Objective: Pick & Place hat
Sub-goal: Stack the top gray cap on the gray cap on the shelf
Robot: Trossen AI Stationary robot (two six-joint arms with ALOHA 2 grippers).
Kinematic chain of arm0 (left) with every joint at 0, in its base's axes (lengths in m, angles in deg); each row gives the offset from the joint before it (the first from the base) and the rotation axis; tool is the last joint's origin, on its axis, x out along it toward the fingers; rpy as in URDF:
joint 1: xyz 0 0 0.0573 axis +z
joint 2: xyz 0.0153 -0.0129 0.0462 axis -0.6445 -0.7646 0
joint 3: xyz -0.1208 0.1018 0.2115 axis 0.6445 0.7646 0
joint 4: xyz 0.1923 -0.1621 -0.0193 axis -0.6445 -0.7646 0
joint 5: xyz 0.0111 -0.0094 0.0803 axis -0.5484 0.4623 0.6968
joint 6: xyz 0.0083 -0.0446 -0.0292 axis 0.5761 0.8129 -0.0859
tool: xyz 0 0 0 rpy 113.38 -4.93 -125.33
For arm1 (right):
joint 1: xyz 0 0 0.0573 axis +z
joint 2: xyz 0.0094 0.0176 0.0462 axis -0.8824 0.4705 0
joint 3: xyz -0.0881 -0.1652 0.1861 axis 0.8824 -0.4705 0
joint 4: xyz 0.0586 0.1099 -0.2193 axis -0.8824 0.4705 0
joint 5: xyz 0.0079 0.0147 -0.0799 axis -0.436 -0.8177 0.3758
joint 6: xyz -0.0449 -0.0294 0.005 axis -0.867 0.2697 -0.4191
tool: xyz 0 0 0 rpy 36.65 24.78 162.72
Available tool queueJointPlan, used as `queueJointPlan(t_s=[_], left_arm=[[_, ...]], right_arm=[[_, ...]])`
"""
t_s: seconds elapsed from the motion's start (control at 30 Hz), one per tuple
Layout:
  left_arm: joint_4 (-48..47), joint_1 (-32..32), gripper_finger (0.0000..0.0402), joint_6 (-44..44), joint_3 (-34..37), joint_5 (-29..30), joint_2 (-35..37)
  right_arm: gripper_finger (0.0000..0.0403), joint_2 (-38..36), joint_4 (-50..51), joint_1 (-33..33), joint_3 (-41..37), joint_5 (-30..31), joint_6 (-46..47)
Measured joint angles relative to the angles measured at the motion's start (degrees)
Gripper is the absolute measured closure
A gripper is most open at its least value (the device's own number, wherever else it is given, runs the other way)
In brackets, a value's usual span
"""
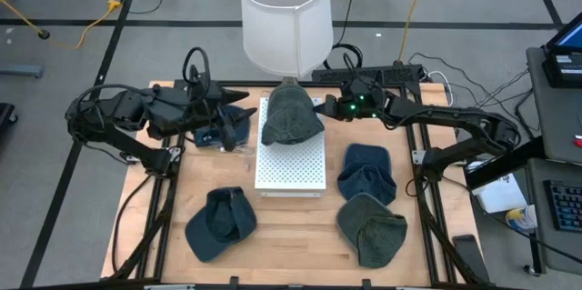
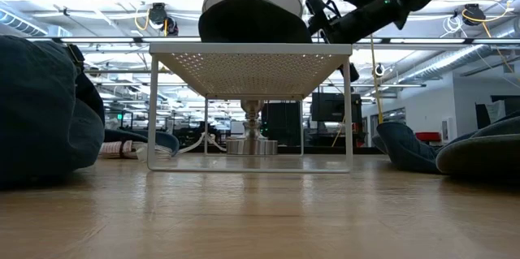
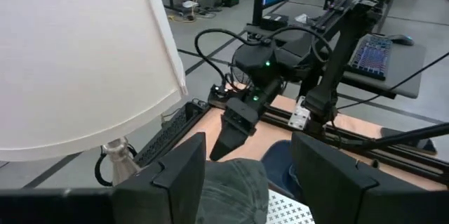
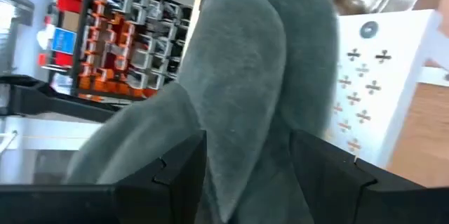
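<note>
A grey-green hat lies on the far end of the white perforated stand, just in front of the lamp's foot. My right gripper comes in from the table's right at the hat's side. Its fingers are open, and in the right wrist view a ridge of the hat fills the gap between them. My left gripper hovers open left of the stand. It is raised above the table, and nothing is between its fingers. The low view shows the hat on the stand top. My right gripper has its open fingers on either side of a raised fold of the hat, coming nearly level from the table's right. I cannot tell whether the fingers touch the cloth. The hat rests on the stand.
A lamp with a white shade stands at the far edge, over the hat. Loose hats lie on the table: a dark blue one under my left arm, a blue one near left, and blue and grey-green ones right.
</note>
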Motion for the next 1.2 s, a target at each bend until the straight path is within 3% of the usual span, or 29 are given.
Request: queueJointPlan(t_s=[0.83, 1.2], left_arm=[[-0.13, 0.0, 0.0188, -0.01, 0.0, -0.79, -0.02], [-0.39, 0.0, 0.0188, -0.02, 0.0, -0.78, -0.02]], right_arm=[[0.0206, 3.04, -7.58, -0.19, -0.07, -10.26, 2.2], [0.0206, 0.81, -8.89, -1.52, -0.01, -10.34, 3.65]])
